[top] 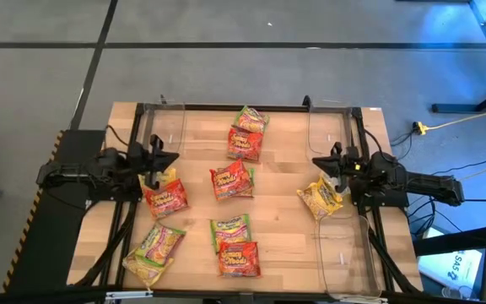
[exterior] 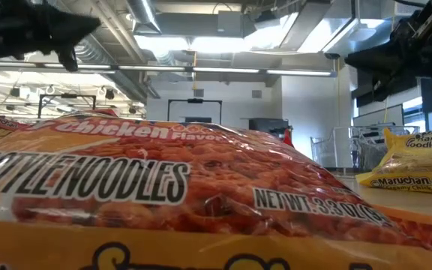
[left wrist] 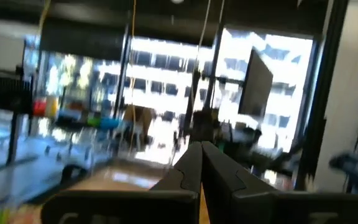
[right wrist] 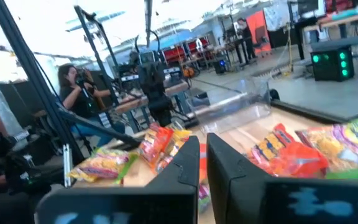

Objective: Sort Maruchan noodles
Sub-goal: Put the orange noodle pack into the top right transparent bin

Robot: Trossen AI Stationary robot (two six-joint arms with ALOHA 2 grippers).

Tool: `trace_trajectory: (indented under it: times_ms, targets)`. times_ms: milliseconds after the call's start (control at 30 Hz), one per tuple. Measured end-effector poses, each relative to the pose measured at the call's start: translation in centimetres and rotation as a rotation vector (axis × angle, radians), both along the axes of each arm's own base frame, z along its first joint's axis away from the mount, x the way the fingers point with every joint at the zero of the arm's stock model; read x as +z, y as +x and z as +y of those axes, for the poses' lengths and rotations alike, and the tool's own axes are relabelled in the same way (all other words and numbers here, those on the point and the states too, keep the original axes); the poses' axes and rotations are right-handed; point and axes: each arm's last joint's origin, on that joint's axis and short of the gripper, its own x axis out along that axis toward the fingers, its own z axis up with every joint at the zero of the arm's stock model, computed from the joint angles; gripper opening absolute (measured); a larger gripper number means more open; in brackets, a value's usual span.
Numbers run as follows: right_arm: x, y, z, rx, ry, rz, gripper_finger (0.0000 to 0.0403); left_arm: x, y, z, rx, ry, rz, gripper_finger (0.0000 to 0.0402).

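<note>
"Chicken Flavor" on, seemingly, red-orange packet [exterior: 163, 187]

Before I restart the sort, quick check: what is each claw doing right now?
Left claw: closed, holding nothing, raised near the table's left edge.
Right claw: closed, holding nothing, raised near the right edge.

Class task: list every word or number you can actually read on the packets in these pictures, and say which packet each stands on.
"Chicken Flavor", "NOODLES", "NET WT. 3.3 OZ": on the red-orange packet filling the low view.
"Ramen Noodle Soup", "Maruchan Ram…": on the yellow packet at that view's right, the last word cut off.
Print on the packets in the high view and the right wrist view is too small or blurred to read.
</note>
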Motion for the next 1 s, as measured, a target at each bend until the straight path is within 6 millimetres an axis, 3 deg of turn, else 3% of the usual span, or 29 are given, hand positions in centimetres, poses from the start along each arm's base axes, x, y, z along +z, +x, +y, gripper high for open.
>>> trace_trajectory:
  times_ms: [233, 367, 467, 600, 767, 867, 1000]
  targets:
    - [0.0, 0.7, -0.1, -0.001, 0.002, 0.020, 0.0005, -0.1, 1.3, 0.1, 0.018, -0.005, 0.089, 0.0000]
    - [0.0, 1.7, -0.2, -0.002, -0.001, 0.053, 0.0005, 0.9, 2.6, 0.0, 0.010, -0.009, 0.145, 0.0000]
    - [1.3, 2.7, -0.4, -0.004, -0.020, 0.097, 0.0005, 1.9, 4.0, 0.0, 0.016, -0.014, 0.210, 0.0000]
    - [2.9, 5.0, -0.6, 0.013, -0.053, 0.193, 0.0005, 2.5, 6.1, -0.2, 0.023, -0.012, 0.298, 0.0000]
    - [4.2, 8.6, -1.2, -0.010, -0.071, 0.300, 0.0010, 1.1, 8.0, -0.1, 0.044, -0.055, 0.421, 0.0000]
    - [4.0, 10.9, -1.5, 0.009, -0.087, 0.373, 0.0037, 0.3, 8.6, -0.1, 0.040, -0.123, 0.462, 0.0000]
    - [3.5, 13.9, -1.8, 0.044, -0.114, 0.456, 0.0102, -0.2, 8.9, -0.3, 0.037, -0.192, 0.479, 0.0000]
